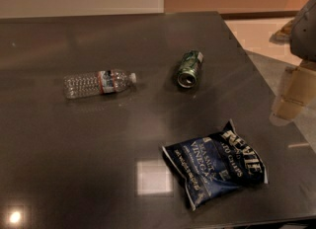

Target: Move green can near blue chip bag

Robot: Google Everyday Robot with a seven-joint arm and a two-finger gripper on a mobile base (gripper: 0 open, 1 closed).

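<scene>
The green can [189,69] lies on its side on the dark table [74,149], right of centre, with its silver end facing the front. The blue chip bag [215,168] lies flat and crinkled near the front right, white lettering up, well apart from the can. My gripper [305,25] shows as a grey shape at the upper right edge, with its open tan fingers below, partly cut off by the frame. It is off the table's right side, far from the can, and holds nothing that I can see.
A clear plastic bottle [98,83] with a red label lies on its side at the left, cap pointing right. The table's right edge [269,85] runs diagonally. Beyond it is a pale floor.
</scene>
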